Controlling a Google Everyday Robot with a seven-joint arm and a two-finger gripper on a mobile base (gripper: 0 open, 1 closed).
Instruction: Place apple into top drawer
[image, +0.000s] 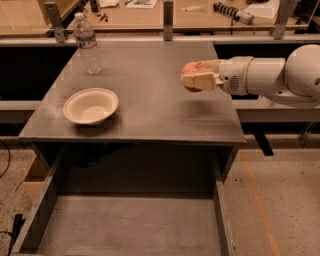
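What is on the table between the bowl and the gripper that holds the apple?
Nothing: the camera view shows bare table there. The gripper, shut on the apple, hovers over the table's right side.

gripper (196, 79) comes in from the right, above the right side of the tabletop (150, 100), apple (194, 67) clamped between its fingers; bowl (91, 106) front-left on tabletop, bottle (87, 45) behind it, back-left; top drawer (130, 225) open below, in front
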